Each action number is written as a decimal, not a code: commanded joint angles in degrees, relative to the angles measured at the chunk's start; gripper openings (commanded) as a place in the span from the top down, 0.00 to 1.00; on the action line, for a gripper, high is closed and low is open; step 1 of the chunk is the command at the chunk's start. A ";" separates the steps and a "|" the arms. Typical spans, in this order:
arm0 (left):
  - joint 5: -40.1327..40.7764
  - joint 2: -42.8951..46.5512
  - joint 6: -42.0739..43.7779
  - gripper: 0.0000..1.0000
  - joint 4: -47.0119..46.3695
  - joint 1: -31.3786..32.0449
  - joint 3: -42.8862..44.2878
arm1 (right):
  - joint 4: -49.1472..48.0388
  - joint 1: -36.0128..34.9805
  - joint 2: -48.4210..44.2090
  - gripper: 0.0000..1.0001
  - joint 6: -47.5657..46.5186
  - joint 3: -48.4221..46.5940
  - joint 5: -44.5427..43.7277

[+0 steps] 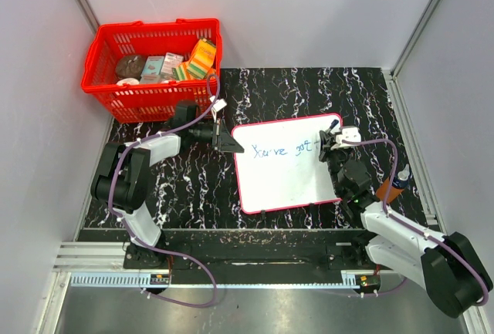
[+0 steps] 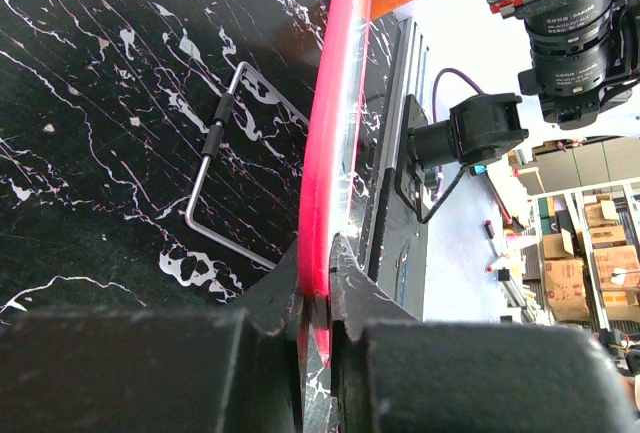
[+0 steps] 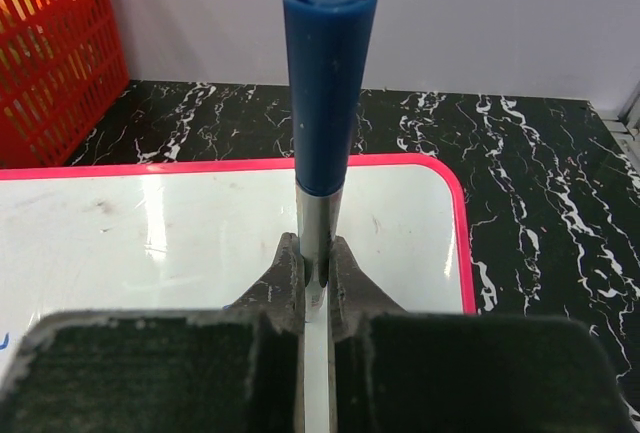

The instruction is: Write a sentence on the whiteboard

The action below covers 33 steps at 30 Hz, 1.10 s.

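Our right gripper (image 3: 315, 273) is nearly closed, its two fingers pinching the silver barrel of a marker (image 3: 328, 83) that stands upright between them, blue cap end toward the wrist camera. From above we see this gripper over the far right part of the board (image 1: 285, 183), at the right end of the writing; whether the tip touches the surface we cannot tell. Our left gripper (image 2: 318, 298) is clamped narrowly on the board's red frame, and the top view puts that grip on the left edge, close to the far left corner. The board is propped up at a tilt over the black marbled table (image 1: 193, 187), right of the middle and between the two arms, turned a little so its near edge runs at a slant. The sentence (image 1: 289, 151) is in thin blue marker across the far half of the white surface; we read "You've got", with one more stroke beside the right gripper. The near half of the board is unwritten, with faint smudges. Through the left wrist camera we also see a bent wire stand (image 2: 225, 168) on the table just beside the frame. A red basket (image 1: 154, 64) of packaged goods sits at the far left corner of the table, close to the board. An orange item (image 1: 386, 189) lies right of the board, near the right arm.
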<state>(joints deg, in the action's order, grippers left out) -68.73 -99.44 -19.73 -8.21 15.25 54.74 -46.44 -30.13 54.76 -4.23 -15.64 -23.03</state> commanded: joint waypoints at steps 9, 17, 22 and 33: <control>8.52 0.30 10.23 1.00 1.26 1.45 -0.16 | -1.82 0.86 -5.44 1.00 -0.17 0.26 4.03; 8.44 0.21 10.32 1.00 1.44 1.63 -0.16 | -0.67 0.78 -4.85 1.00 -0.78 -2.11 2.73; 8.61 0.47 10.41 1.00 1.44 1.54 -0.34 | -2.78 1.04 -1.07 1.00 0.27 -2.29 2.37; 8.70 0.30 10.59 1.00 1.44 1.89 -0.51 | -3.93 1.92 -1.15 1.00 1.42 -2.64 2.55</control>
<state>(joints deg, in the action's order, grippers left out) -68.73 -99.35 -19.42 -8.01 15.29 54.78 -47.18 -28.99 54.15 -3.14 -15.79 -20.03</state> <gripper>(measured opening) 0.094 0.060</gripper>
